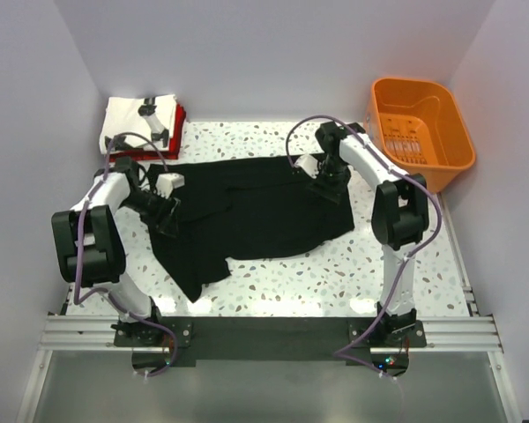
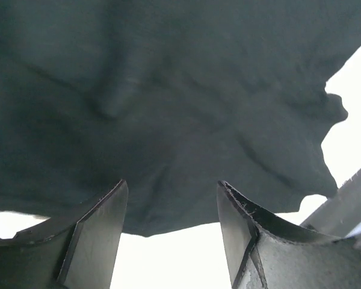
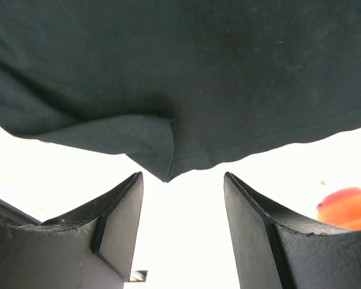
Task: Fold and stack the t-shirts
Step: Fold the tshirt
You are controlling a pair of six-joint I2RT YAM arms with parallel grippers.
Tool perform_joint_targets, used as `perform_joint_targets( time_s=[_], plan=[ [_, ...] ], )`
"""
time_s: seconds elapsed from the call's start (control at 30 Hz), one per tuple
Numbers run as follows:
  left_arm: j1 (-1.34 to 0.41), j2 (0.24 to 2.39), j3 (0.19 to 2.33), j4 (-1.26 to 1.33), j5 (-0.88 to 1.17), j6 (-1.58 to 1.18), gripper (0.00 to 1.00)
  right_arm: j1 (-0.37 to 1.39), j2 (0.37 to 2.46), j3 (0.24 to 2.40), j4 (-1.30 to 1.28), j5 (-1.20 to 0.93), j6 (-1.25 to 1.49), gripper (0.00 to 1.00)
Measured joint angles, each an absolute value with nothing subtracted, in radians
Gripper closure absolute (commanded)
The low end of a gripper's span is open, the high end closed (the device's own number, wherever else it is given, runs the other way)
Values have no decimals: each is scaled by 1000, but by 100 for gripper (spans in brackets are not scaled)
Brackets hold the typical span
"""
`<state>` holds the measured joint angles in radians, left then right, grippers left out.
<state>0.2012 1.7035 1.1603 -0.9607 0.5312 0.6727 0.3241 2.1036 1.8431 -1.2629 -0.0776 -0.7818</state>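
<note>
Black t-shirt (image 1: 247,207): it is lying spread over the middle of the table (image 1: 335,273), rumpled, not yet folded.
Long axis: it is running left to right, roughly along the table's far edge; one lobe is trailing off toward the near left corner. I cannot tell which end is the collar.
Left gripper (image 2: 172,182): it is sitting low at the shirt's left edge with its jaws standing apart and nothing between them; the cloth is lying just past the fingertips.
Right gripper (image 3: 183,174): it is hovering at the shirt's far right part, jaws likewise parted and holding nothing, a doubled corner of hem pointing at the gap.
Stack: the white t-shirt (image 1: 132,115) is resting on the red t-shirt (image 1: 178,123) at the far left corner, well apart from the black one.
Orange basket (image 1: 441,159): it is standing at the far right corner.
Step in hand, as I judge it: getting a pinch on each end of the shirt for a fold.
Doing it well: each gripper should be sliding onto one clean edge and catching the same number of layers, at matching points across the long axis. The cloth should be pulled taut before lifting so the trailing lobe is not dragging and bunching.
</note>
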Motion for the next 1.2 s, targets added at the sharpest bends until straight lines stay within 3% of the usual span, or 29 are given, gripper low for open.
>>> perform_joint_targets(
  time_s=[0.23, 0.43, 0.53, 0.57, 0.6, 0.63, 0.7, 0.8, 1.03, 1.07, 1.13, 1.17, 1.2],
  plan=[
    [172, 1685, 1067, -955, 505, 702, 31, 312, 2204, 1858, -1252, -95, -762, 38],
    [172, 1683, 1051, -929, 459, 699, 31, 315, 2245, 1860, -1257, -119, -770, 43],
    [172, 1685, 1051, -910, 447, 692, 32, 315, 2246, 1860, -1271, -137, -785, 51],
    [172, 1686, 1051, -904, 443, 691, 32, 315, 2246, 1859, -1275, -147, -791, 65],
    [172, 1689, 1052, -898, 438, 690, 36, 315, 2246, 1857, -1280, -152, -804, 75],
    [172, 1693, 1052, -893, 434, 687, 38, 315, 2246, 1855, -1286, -156, -813, 91],
    [172, 1705, 1052, -882, 421, 675, 49, 315, 2245, 1840, -1296, -164, -830, 100],
    [175, 1736, 1055, -862, 385, 661, 68, 314, 2226, 1787, -1300, -167, -855, 100],
    [207, 1813, 1133, -846, 320, 603, 88, 286, 2007, 1549, -1291, -97, -937, 100],
    [210, 1825, 1150, -844, 309, 595, 88, 281, 1965, 1507, -1278, -80, -947, 100],
    [217, 1850, 1186, -843, 296, 587, 77, 276, 1901, 1433, -1255, -52, -965, 100],
    [221, 1862, 1205, -848, 303, 588, 71, 276, 1879, 1396, -1233, -39, -971, 100],
    [224, 1869, 1221, -848, 315, 596, 56, 276, 1867, 1369, -1220, -32, -977, 100]
  ],
)
